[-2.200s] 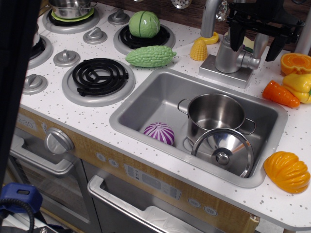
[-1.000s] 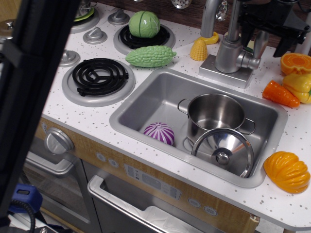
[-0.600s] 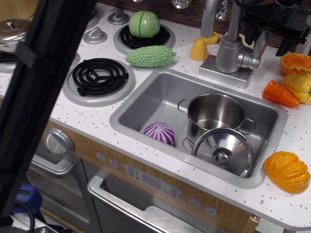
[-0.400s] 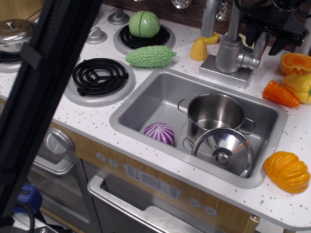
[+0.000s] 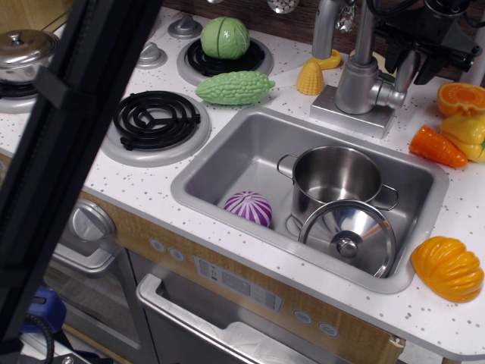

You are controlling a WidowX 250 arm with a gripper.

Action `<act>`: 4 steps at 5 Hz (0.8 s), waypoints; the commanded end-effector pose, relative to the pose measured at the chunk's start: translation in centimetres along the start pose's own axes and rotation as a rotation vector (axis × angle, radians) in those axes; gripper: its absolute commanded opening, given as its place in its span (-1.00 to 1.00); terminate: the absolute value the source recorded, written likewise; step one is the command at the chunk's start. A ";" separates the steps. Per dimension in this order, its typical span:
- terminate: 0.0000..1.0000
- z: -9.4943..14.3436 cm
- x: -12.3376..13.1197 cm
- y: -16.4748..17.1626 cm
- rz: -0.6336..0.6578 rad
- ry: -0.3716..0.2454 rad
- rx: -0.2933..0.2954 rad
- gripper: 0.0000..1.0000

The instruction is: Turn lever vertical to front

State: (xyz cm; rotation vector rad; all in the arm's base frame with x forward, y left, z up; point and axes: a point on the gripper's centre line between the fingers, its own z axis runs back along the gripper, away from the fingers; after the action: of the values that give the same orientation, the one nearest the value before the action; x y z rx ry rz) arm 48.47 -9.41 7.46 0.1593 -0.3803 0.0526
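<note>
The lever (image 5: 405, 76) is a short silver handle standing upright from a stubby pivot (image 5: 392, 95) on the right side of the tap's cylindrical body (image 5: 356, 85). My black gripper (image 5: 410, 67) hangs over it at the top right, partly cut off by the frame edge. Its fingers (image 5: 393, 54) stand apart on either side of the lever's upper end, and the gripper looks open; I cannot tell whether it touches the lever. The curved spout (image 5: 326, 26) and a thin upright rod (image 5: 365, 30) rise to the left of the gripper.
The sink (image 5: 227, 163) holds a steel pot (image 5: 337, 174), its lid (image 5: 348, 235) and a purple ball (image 5: 248, 207). Toy corn (image 5: 309, 77), a carrot (image 5: 437, 146), an orange half (image 5: 461, 97) and a yellow pepper (image 5: 470, 133) flank the tap. A black bar (image 5: 68, 121) blocks the left foreground.
The gripper has risen and shifted right only slightly, staying high over the tap by the lever's upper end. The black foreground bar has swung in from the left. The lever still stands upright.
</note>
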 end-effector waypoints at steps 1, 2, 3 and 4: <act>-1.00 4.9 -0.1 -1.2 0.065 -0.002 -0.028 -1.00; -1.00 4.7 -0.4 -1.5 0.077 0.001 -0.036 -1.00; -1.00 3.3 -0.7 -1.2 0.082 0.041 -0.105 -1.00; -1.00 3.0 -1.6 -1.7 0.101 0.091 -0.135 -1.00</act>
State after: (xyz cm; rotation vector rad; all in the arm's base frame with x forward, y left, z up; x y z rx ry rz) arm 45.79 -10.27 6.32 0.0442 -0.2215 0.1613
